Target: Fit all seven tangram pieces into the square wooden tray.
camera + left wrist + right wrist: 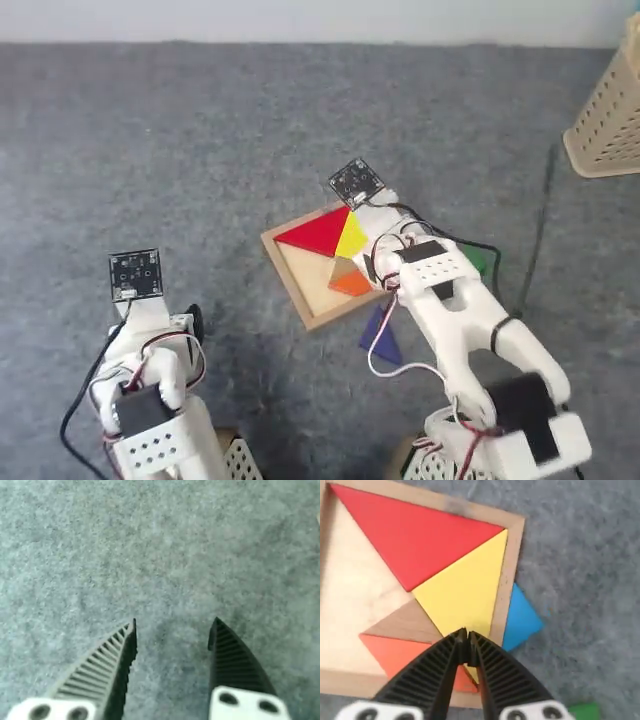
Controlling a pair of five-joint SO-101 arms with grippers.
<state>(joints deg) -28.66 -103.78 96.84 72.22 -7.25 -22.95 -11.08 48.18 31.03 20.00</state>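
The right hand (465, 632) is clenched, tips over the yellow triangle (465, 590) in the wooden tray (514, 550), beside the red triangle (415, 540) and an orange piece (395, 652). A blue piece (521, 620) lies just outside the rim, perhaps touching. The left hand (172, 625) hangs released over the bench (150, 540)

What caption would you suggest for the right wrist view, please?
Right gripper, shut, over yellow triangle beside red triangle in the tray.
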